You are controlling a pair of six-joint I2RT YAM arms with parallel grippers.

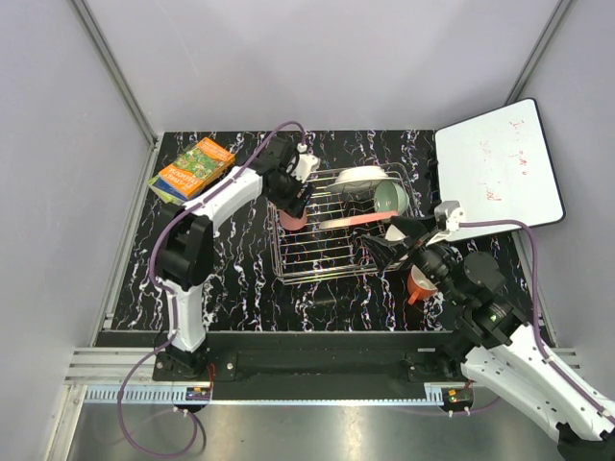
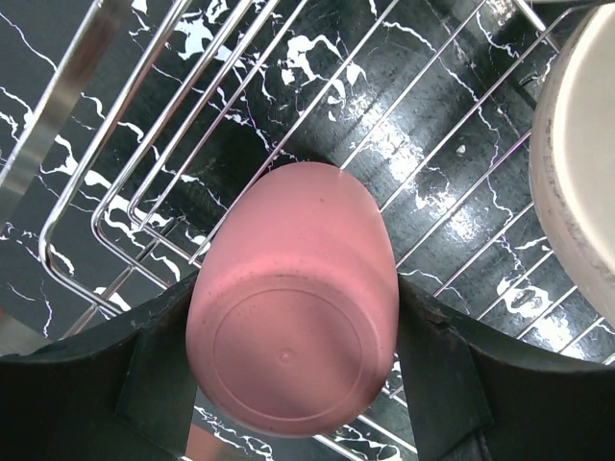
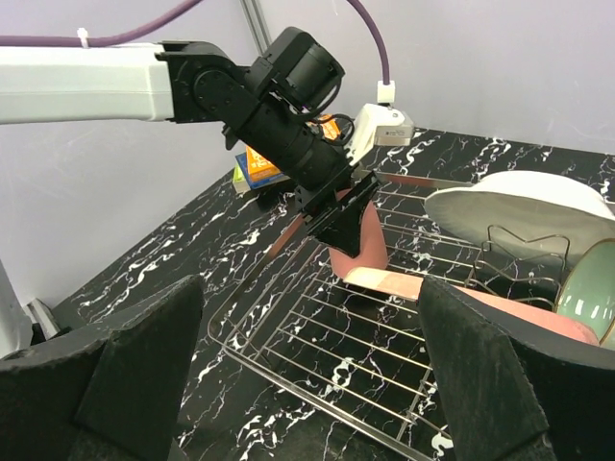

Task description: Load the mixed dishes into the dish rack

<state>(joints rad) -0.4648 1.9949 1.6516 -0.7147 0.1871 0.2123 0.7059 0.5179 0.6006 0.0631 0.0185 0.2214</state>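
we see the pink tumbler (image 3: 368,242) in the far left corner of the dish rack (image 1: 317,271), its long axis close to upright, flat base up toward the left wrist camera and mouth down toward the rack's wires; whether it touches them we cannot tell. the left gripper (image 2: 298,327) has a finger pressed on each side of the tumbler and grips it. the right gripper (image 3: 309,298) hangs over the rack's near right corner, jaws spread wide with nothing between them. toward the rack's far right a cream-white dish (image 3: 519,204) leans on edge, a pale green bowl (image 3: 591,288) just beside it, a long, narrow pink-and-cream utensil (image 1: 348,222) lying low in front of them. an orange mug (image 1: 420,286) shows just off the rack's near right corner, partly hidden by the right arm. beyond the rack's far left corner lies an orange-green packet (image 1: 193,167), its print too small to read. to the rack's far right a white board (image 1: 497,165) carries faint red scribbles we cannot make out. the table (image 1: 240,279) is black with white marble veins, enclosed by plain pale grey walls with metal frames.
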